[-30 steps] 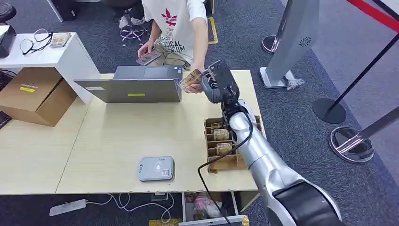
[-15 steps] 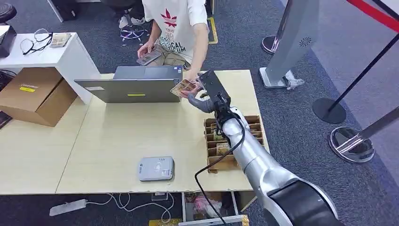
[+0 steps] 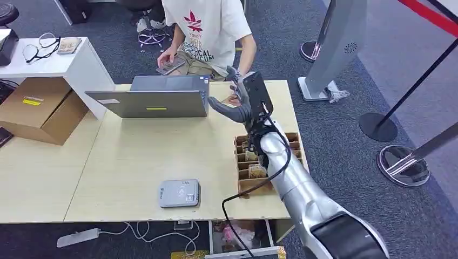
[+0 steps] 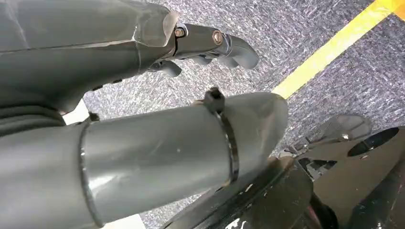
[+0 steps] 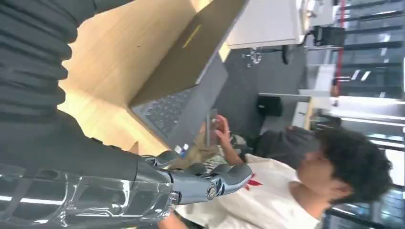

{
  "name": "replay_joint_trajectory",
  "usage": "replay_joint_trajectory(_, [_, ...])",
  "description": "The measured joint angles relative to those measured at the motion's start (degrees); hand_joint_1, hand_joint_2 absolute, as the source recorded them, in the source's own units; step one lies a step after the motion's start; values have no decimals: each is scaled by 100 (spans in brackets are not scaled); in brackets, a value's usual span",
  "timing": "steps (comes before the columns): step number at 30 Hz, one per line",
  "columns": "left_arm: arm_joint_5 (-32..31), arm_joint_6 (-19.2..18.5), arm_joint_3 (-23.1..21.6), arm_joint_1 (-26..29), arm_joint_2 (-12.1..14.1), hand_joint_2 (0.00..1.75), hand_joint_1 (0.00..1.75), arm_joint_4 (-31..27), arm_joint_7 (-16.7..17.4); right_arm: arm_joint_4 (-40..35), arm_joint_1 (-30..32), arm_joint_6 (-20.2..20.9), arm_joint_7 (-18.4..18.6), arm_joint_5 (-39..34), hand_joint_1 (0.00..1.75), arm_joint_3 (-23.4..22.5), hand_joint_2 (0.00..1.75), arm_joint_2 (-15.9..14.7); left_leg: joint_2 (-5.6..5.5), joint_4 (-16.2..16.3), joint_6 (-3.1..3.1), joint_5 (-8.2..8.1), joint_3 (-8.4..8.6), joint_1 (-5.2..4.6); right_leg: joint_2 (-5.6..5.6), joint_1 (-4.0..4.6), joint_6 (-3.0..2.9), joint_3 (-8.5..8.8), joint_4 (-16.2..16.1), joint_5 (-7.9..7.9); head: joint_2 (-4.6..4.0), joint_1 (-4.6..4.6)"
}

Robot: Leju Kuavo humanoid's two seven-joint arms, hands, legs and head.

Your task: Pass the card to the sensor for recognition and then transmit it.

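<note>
My right hand (image 3: 239,103) hangs over the table's far edge beside the laptop (image 3: 156,97), fingers (image 5: 210,183) spread and holding nothing. A person in a white shirt (image 3: 208,29) sits just behind it, one hand (image 3: 234,97) close against my fingers; I cannot make out the card there. The grey card sensor (image 3: 179,193) lies near the table's front edge. A wooden rack (image 3: 260,171) with several cards stands under my right forearm. My left hand (image 4: 210,43) hangs over the carpet, fingers loose, with nothing in it.
The person's other hand holds a flat device (image 3: 169,66) behind the laptop. A cardboard box (image 3: 40,108) and a white side table (image 3: 54,56) with glasses stand at the left. Stanchion bases (image 3: 402,164) and a grey gate post (image 3: 335,48) stand at the right.
My right hand held the card out to the person, who reached for it. The card has left my fingers, the hand has opened and drawn slightly right, and the person has stayed in about the same place.
</note>
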Motion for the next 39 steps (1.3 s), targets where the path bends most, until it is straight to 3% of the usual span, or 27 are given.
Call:
replay_joint_trajectory(6, [20,11,22,9,2,0,0,0,-28,-1493,599,-385,123,158,0,199,175,-346,0,0,1,-1,-1,-1,-1,-1,1,0,-3,-1,0,2])
replay_joint_trajectory(15, [2,53,53,44,-2,0,0,0,-46,-3430,1755,-1318,321,1983,0,304,175,-1029,-2,0,4,-7,-1,-1,-3,0,4,-1,-5,-4,0,0])
replay_joint_trajectory(28, [-17,54,162,68,-2,0,0,0,-77,-4266,3259,-1698,699,3827,0,297,175,-1672,-1,0,11,-11,-3,-1,-3,-1,5,-1,-6,-5,0,0])
replay_joint_trajectory(29, [-20,55,162,68,-2,0,0,0,-77,-4285,3334,-1712,726,3899,12,293,175,-1707,-1,0,11,-11,-3,-1,-3,-1,5,-1,-6,-5,0,0])
replay_joint_trajectory(30, [-24,57,162,70,-2,0,0,0,-79,-4296,3394,-1734,741,3967,58,289,175,-1729,0,0,11,-11,-4,-1,-3,-1,5,-1,-6,-5,0,0])
replay_joint_trajectory(31, [-28,59,162,70,-2,0,0,0,-79,-4303,3444,-1760,774,4035,58,284,175,-1760,0,0,11,-11,-4,-1,-3,-1,5,-1,-6,-5,0,0])
replay_joint_trajectory(32, [-35,59,162,70,-2,0,0,0,-79,-4303,3493,-1786,794,4094,117,276,175,-1777,0,0,11,-11,-4,-1,-4,-1,5,-1,-6,-5,0,2])
replay_joint_trajectory(33, [-44,59,162,69,0,0,0,0,-79,-4305,3536,-1795,815,4137,134,267,175,-1792,0,0,11,-11,-4,-1,-3,-1,5,-1,-6,-5,0,0])
replay_joint_trajectory(39, [-59,59,164,69,-2,0,0,0,-79,-4303,3676,-1790,874,4351,127,258,175,-1803,2,0,11,-11,-3,-1,-3,-1,5,-1,-5,-5,0,0])
